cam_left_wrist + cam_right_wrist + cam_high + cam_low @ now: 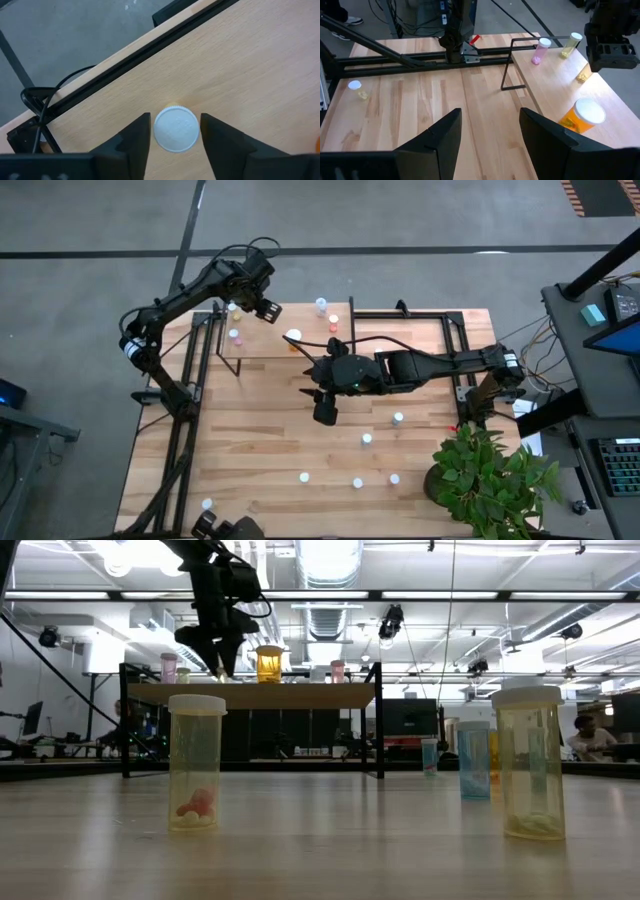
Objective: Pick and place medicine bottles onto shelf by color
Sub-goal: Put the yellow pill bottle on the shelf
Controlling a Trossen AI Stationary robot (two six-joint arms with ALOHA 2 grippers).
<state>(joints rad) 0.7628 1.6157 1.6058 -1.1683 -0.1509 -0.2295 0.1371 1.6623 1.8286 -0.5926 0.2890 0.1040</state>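
Where dark claw (pixel 175 137) fingers flank it, a round ribbed cap (pixel 176 129).

We see a plank-patterned light wooden table (pixel 260 430) carrying a small light-wood shelf on thin black legs (pixel 262 345), a leafy green potted plant (pixel 490 475) and scattered white-capped medicine bottles (pixel 367 439); an orange bottle (pixel 580 117) stands on the shelf.

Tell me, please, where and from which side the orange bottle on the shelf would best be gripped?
Probably from straight above, closing on the round body just under the white cap. The orange bottle stands upright on the shelf, apart from the other bottles, and its cylindrical sides look the same all round, so any approach angle should work.
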